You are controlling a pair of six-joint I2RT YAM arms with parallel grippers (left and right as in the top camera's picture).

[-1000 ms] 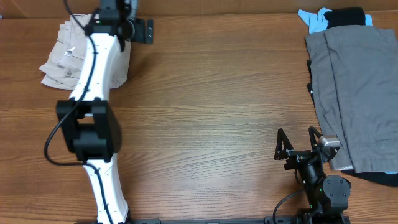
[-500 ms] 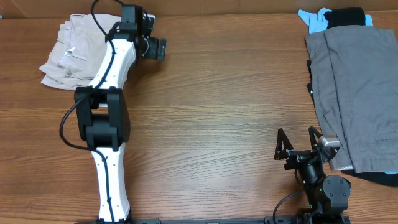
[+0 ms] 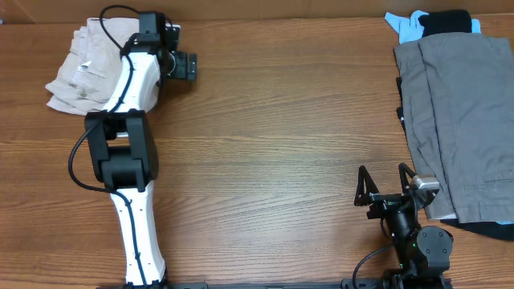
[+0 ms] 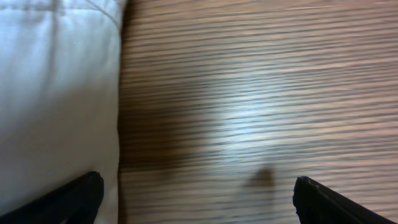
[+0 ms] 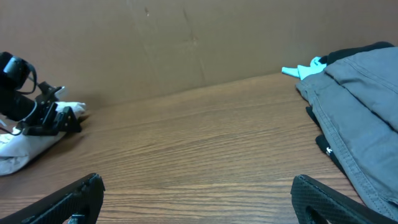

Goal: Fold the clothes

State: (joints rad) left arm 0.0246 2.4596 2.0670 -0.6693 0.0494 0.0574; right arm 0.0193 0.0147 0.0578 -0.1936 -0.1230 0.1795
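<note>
Beige cloth, soft and full of wrinkles, lies in a folded stack at the far left corner of the table [image 3: 273,144]. These are clothes [image 3: 72,80] already folded. A small white tag [image 3: 83,71] sits on top of them, but any writing on it is too small to read. Seams and folds run across the stack, and its edges are bumpy, not straight.

The left gripper [image 3: 189,66] is just beside the right edge of the clothes, with its jaws wide apart and nothing between them. In the left wrist view, one finger [image 4: 81,196] shows over the edge of the cloth and the other over bare wood.

The right gripper [image 3: 384,183] is near the front of the table, well apart from the clothes. Its jaws are wide apart too, and it holds nothing.

The table is brown wood with long stripes of grain. A grey garment [image 3: 458,112] lies flat on the right side. At its far end are a light-blue piece [image 3: 399,24] and a black piece [image 3: 446,20]. Behind the table stands a plain brown wall [image 5: 155,43] like cardboard.
</note>
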